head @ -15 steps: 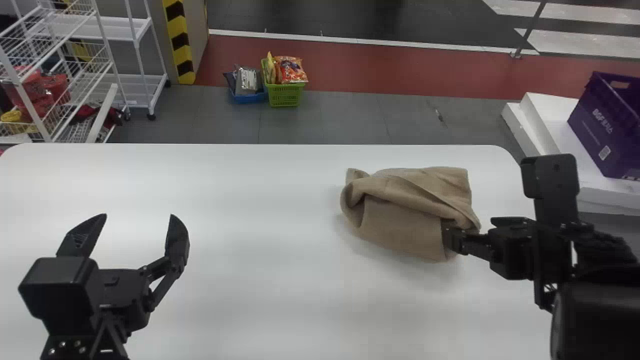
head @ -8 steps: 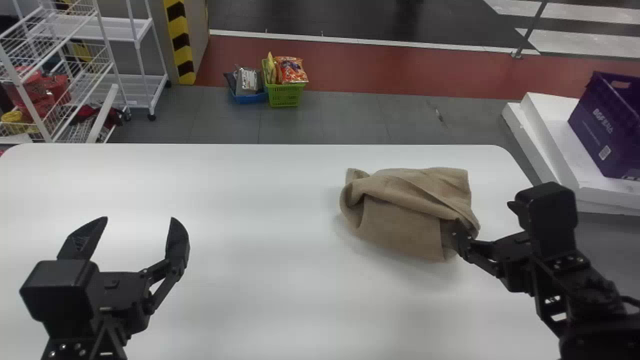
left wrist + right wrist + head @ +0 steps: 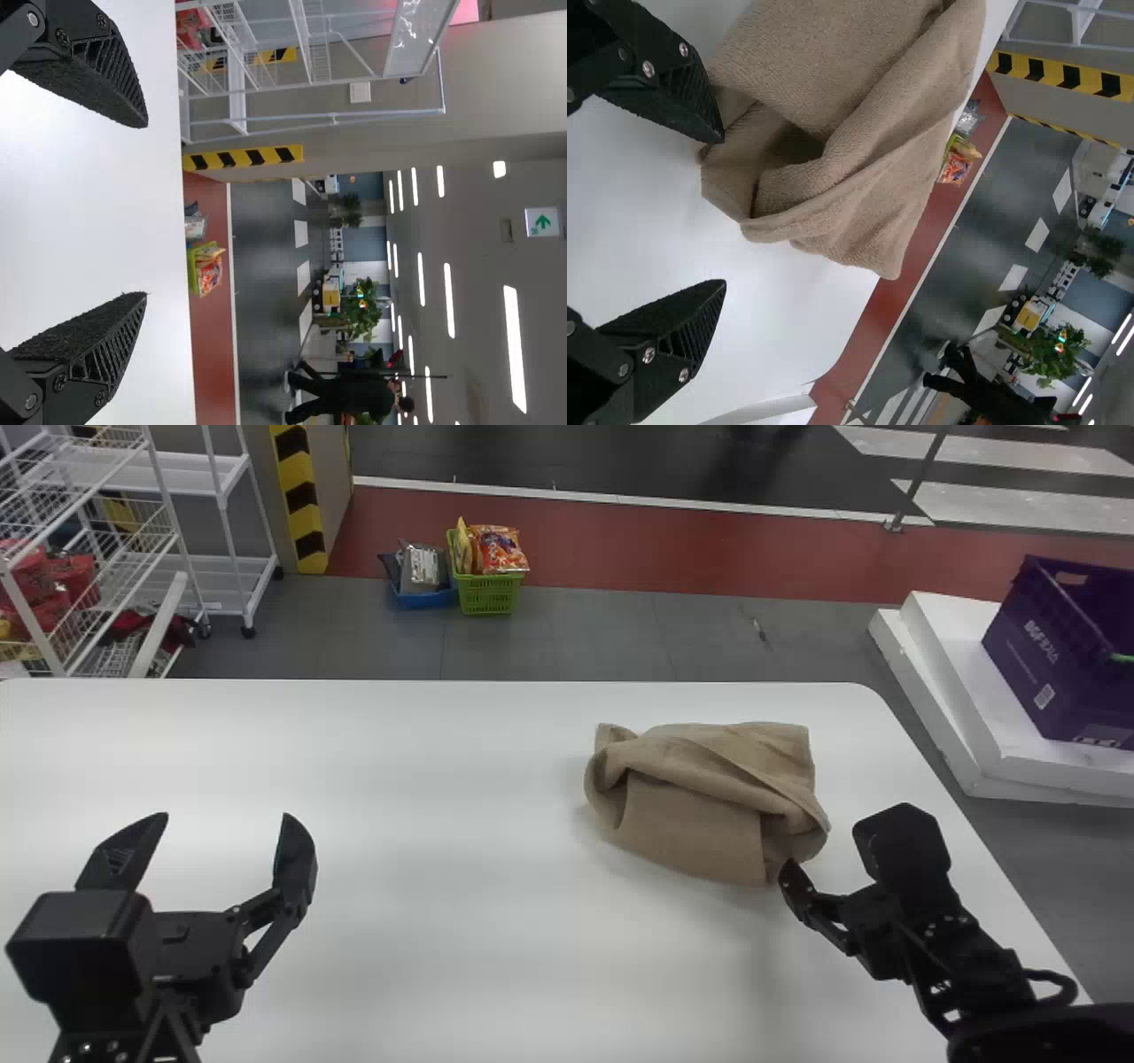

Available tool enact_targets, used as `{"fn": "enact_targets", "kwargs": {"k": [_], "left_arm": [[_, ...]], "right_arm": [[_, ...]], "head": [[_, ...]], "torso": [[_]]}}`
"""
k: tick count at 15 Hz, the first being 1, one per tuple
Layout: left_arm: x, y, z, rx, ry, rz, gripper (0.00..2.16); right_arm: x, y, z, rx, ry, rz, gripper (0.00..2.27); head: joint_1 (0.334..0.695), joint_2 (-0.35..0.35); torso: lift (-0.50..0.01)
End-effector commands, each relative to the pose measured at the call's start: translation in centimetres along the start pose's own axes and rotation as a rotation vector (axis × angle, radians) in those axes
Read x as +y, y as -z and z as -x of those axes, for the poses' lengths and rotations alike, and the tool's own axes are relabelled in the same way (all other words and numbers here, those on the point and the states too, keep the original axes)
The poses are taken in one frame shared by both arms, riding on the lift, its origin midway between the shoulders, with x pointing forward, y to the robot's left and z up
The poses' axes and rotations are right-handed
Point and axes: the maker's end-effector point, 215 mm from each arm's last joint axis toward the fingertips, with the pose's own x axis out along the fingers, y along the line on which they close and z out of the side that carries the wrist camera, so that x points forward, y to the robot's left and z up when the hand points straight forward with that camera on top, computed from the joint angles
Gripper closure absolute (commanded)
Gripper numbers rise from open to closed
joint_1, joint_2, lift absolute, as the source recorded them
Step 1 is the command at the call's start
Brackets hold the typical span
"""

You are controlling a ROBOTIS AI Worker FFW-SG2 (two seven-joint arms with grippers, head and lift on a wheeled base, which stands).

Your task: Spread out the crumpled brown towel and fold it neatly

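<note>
The brown towel (image 3: 700, 797) lies crumpled in a loose bundle right of the table's middle, with a rolled fold across it. My left gripper (image 3: 208, 837) stands open over the table's left part, far from the towel; in the left wrist view the left gripper (image 3: 146, 210) has nothing between its fingers. At the towel's near right corner is my right gripper (image 3: 828, 859). The right wrist view shows the right gripper (image 3: 725, 212) open, one finger beside the towel's edge (image 3: 780, 168), the other over bare tabletop.
The white table (image 3: 425, 797) carries the towel. Past its right edge, a purple crate (image 3: 1054, 655) stands on white blocks (image 3: 957, 691). Beyond the far edge, a green basket (image 3: 490, 593) sits on the floor, and a white wire rack (image 3: 115, 558) stands at the far left.
My right gripper has moved lower beside the towel and its arm has turned. The whole head view has shifted slightly left. The towel keeps its shape.
</note>
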Motion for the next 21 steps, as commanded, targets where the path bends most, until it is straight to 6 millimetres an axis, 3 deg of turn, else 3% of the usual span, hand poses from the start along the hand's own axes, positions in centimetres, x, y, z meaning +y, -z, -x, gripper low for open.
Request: {"fn": "enact_targets", "kwargs": {"k": [1, 2, 3, 4, 5, 6, 9, 12, 15, 18, 19, 21], "left_arm": [[-0.2, 0.2, -0.1, 0.004, 0.004, 0.000, 0.14], [-0.2, 0.2, -0.1, 0.004, 0.004, 0.000, 0.14], [-0.2, 0.2, -0.1, 0.004, 0.003, 0.002, 0.14], [-0.3, 0.2, -0.1, 0.004, 0.005, 0.001, 0.14], [-0.3, 0.1, -0.1, 0.002, 0.005, 0.001, 0.14], [-0.2, 0.1, -0.1, 0.002, 0.002, 0.001, 0.14], [0.0, 0.0, 0.1, -0.001, -0.002, 0.001, 0.14], [0.0, -0.5, 0.3, -0.016, -0.003, 0.005, 0.14], [0.3, -0.6, 0.4, -0.021, -0.009, 0.003, 0.14], [0.4, -0.7, 0.5, -0.021, -0.006, 0.000, 0.14], [0.4, -0.6, 0.5, -0.019, -0.007, 0.002, 0.14], [0.6, -0.4, 0.7, -0.017, -0.009, -0.001, 0.14]], "right_arm": [[-0.7, -0.7, -0.1, -0.022, 0.023, 0.008, 0.41], [-0.8, -1.1, -0.1, -0.032, 0.025, 0.011, 0.47], [-1.1, -1.4, -0.3, -0.032, 0.030, 0.018, 0.82], [-1.0, -1.3, -0.5, -0.017, 0.028, 0.026, 1.40], [-0.9, -1.3, -0.6, -0.012, 0.022, 0.026, 1.83], [-0.6, -1.2, -0.5, -0.007, 0.003, 0.022, 2.00], [-0.5, -3.5, 1.0, -0.053, -0.014, 0.021, 2.11], [0.2, -7.7, 4.2, -0.115, -0.098, -0.038, 2.11], [0.8, -14.3, 9.7, -0.201, -0.237, -0.166, 2.11], [-1.4, -22.2, 14.5, -0.234, -0.348, -0.442, 2.11], [-3.6, -28.8, 16.5, -0.380, -0.363, -0.428, 2.11], [-6.6, -38.2, 20.6, -0.602, -0.360, -0.359, 2.11]], "head": [[0.695, -0.156], [0.695, -0.161], [0.695, -0.162], [0.695, -0.162], [0.695, -0.162], [0.695, -0.161], [0.695, -0.151], [0.695, -0.136], [0.695, -0.090], [0.695, -0.055], [0.695, -0.045], [0.695, -0.018]], "torso": [[-0.126], [-0.126], [-0.126], [-0.126], [-0.126], [-0.126], [-0.126], [-0.126], [-0.126], [-0.126], [-0.126], [-0.126]]}}
